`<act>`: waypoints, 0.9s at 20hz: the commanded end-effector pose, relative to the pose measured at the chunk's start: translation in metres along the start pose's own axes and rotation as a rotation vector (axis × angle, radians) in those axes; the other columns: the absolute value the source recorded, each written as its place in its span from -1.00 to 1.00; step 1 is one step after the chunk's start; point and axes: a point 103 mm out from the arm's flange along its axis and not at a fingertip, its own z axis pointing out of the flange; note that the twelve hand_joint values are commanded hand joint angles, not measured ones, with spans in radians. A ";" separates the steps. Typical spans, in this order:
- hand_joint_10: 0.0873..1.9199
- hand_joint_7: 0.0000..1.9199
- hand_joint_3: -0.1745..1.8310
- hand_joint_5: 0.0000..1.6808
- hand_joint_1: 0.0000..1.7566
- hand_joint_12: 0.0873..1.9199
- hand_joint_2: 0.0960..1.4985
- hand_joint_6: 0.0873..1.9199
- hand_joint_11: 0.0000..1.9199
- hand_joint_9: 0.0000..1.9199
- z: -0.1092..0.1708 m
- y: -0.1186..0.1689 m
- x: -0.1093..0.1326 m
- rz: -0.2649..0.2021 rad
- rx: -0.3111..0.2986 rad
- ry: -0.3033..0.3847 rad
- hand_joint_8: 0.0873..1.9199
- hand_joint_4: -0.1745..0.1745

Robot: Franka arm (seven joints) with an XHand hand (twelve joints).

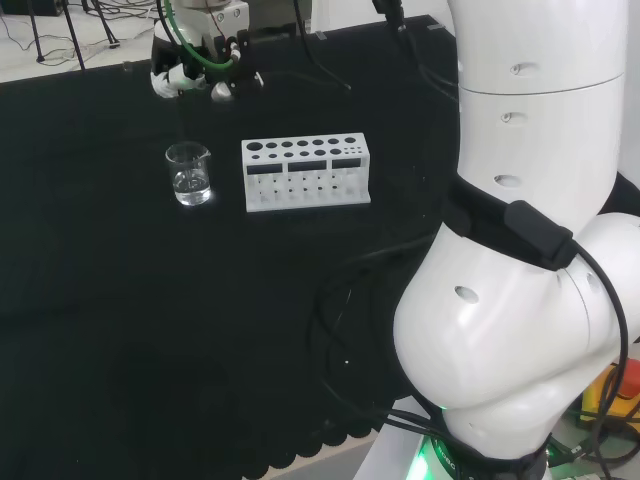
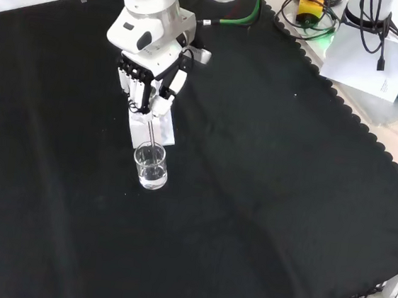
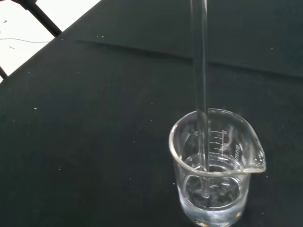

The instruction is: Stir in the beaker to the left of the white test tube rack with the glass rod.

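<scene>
Head view: beaker [image 1: 189, 173] sits on the desk [image 1: 120, 300] just left of the white rack [image 1: 306, 172], a little clear liquid in the bottom. The hand [image 1: 200, 70] hangs above and beyond it, fingers curled as if pinching; the rod is too thin to make out here. Standing over the beaker rather than beside it lets the rod drop straight in without touching the rack. Front view: hand [image 2: 148, 79] comes down from the top, fingers [image 2: 162, 102] clenched on the upper end of the rod [image 2: 153, 133], which runs near vertical into the beaker [image 2: 151, 167]. The rack [image 2: 157, 129] is mostly hidden behind hand and beaker. Gripping the rod high keeps the fingers clear of the rim and leaves the length free to swing. Wrist view: rod [image 3: 201, 85] passes inside the beaker [image 3: 213, 170] rim, and its tip looks to be in the liquid near the bottom, so stirring looks under way or about to start. The rod stands off-centre, away from the spout; a small circle should clear the wall, a wide one would knock it. Writing: graduation marks and faint print on the beaker wall, not legible. No labels on rack or desk.
</scene>
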 end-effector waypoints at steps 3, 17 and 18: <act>-0.07 0.20 -0.99 0.41 0.49 0.04 0.46 -0.69 0.41 0.63 -0.006 0.008 0.007 -0.019 -0.014 0.007 0.05 -1.00; -0.06 0.20 -0.99 0.41 0.49 0.04 0.46 -0.69 0.41 0.63 -0.012 0.005 -0.027 0.031 -0.013 0.019 0.05 -1.00; -0.06 0.20 -0.99 0.41 0.49 0.04 0.46 -0.69 0.41 0.63 -0.012 0.004 -0.026 0.032 -0.011 0.017 0.05 -1.00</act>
